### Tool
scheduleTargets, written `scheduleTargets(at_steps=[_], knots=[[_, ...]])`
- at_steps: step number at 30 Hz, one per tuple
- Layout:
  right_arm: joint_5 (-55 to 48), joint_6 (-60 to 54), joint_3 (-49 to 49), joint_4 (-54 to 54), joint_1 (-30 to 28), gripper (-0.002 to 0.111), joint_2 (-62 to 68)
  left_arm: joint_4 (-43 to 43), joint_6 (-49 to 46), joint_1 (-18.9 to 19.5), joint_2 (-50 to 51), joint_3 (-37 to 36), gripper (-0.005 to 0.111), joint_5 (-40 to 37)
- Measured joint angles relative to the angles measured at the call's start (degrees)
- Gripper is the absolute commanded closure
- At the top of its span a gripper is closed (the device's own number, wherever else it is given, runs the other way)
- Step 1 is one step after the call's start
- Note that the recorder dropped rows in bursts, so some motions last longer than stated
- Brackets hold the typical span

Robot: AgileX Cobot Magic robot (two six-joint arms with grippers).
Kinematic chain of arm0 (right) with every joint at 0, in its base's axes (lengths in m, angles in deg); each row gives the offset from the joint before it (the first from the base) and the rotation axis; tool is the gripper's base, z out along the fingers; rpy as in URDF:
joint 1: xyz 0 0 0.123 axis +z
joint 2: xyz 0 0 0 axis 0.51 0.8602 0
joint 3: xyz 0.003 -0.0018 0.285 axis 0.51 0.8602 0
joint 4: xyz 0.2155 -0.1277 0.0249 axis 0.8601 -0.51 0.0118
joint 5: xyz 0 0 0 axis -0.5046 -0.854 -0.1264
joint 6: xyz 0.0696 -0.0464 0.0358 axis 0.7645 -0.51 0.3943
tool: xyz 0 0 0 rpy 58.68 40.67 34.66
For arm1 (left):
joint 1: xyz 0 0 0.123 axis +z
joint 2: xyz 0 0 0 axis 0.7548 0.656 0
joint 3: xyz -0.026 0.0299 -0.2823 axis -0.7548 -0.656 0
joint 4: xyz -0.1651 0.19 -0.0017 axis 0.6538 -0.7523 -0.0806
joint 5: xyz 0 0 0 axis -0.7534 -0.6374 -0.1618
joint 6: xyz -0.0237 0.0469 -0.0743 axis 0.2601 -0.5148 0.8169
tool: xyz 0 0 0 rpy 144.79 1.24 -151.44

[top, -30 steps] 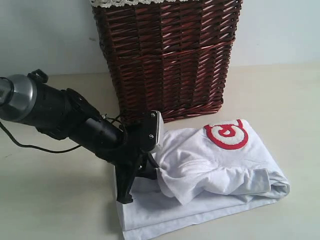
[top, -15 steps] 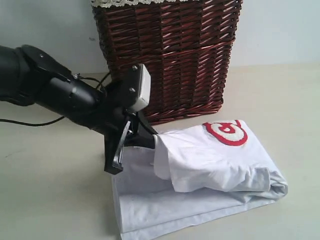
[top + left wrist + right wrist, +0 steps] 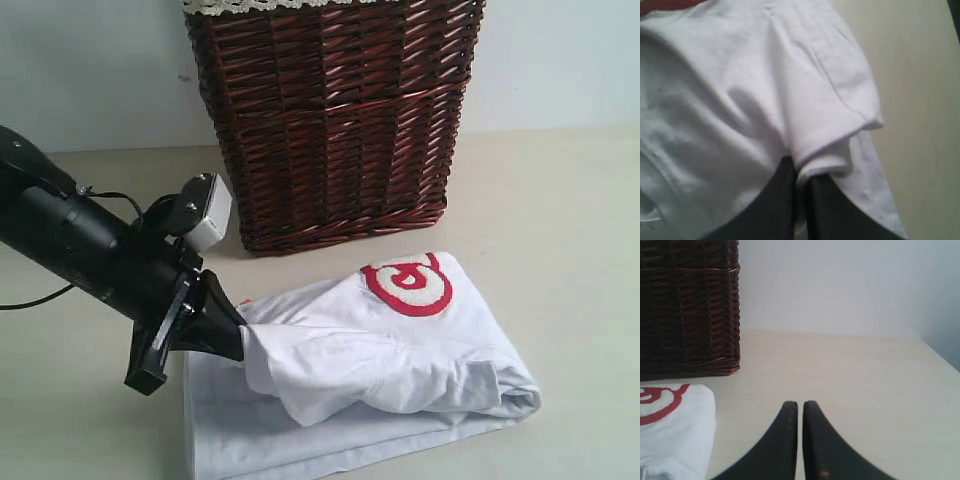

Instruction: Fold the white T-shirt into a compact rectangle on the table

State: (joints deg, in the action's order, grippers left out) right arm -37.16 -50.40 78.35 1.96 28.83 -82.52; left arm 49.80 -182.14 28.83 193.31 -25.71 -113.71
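The white T-shirt (image 3: 380, 350) lies partly folded on the pale beige table (image 3: 560, 220), its red-outlined letters (image 3: 408, 283) facing up near the basket. My left gripper (image 3: 240, 338) is shut on a fold of the shirt's upper layer at the shirt's left end, holding it a little above the layer below. The left wrist view shows the black fingers (image 3: 775, 200) pinching a bunched hem of the T-shirt (image 3: 740, 90). My right gripper (image 3: 800, 406) is shut with nothing in it, well above bare table (image 3: 865, 375), with a corner of the T-shirt (image 3: 675, 425) beside it. It is outside the exterior view.
A tall dark brown wicker basket (image 3: 335, 110) with white lace trim (image 3: 270, 5) stands just behind the shirt, also visible as the basket (image 3: 687, 305) in the right wrist view. A pale wall (image 3: 90, 70) runs behind the table. The left arm's cable (image 3: 35, 298) trails over the table at far left.
The left gripper has pulled its fold of the shirt leftward and up. The shirt with its red letters has slid left with it. The right gripper has not moved.
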Motion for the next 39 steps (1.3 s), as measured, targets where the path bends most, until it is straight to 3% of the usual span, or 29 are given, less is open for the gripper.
scheduleTargets(at_steps=[10,15,20,25,28,34,36,39], knots=[[0.0,0.0,0.0,0.0,0.0,0.102,0.0,-0.8,-5.53,0.32,-2.39,0.0,0.107,-1.56],[0.0,0.0,0.0,0.0,0.0,0.102,0.0,9.8,-5.53,6.91,-8.04,1.57,0.107,-2.1],[0.0,0.0,0.0,0.0,0.0,0.102,0.0,0.48,-6.0,8.56,-5.98,-5.65,0.107,-2.41],[0.0,0.0,0.0,0.0,0.0,0.102,0.0,-0.93,-10.14,8.56,-5.7,-10.59,0.106,-1.95],[0.0,0.0,0.0,0.0,0.0,0.102,0.0,-1.48,-10.38,8.56,-5.7,-11.69,0.093,2.03],[0.0,0.0,0.0,0.0,0.0,0.102,0.0,-2.63,-10.36,8.56,-5.7,-12.08,0.049,4.84],[0.0,0.0,0.0,0.0,0.0,0.102,0.0,-3.01,-9.5,8.56,-6.11,-12.08,0.043,3.77],[0.0,0.0,0.0,0.0,0.0,0.102,0.0,-3.43,-5.93,8.59,-9.24,-11.34,0.044,0.82]])
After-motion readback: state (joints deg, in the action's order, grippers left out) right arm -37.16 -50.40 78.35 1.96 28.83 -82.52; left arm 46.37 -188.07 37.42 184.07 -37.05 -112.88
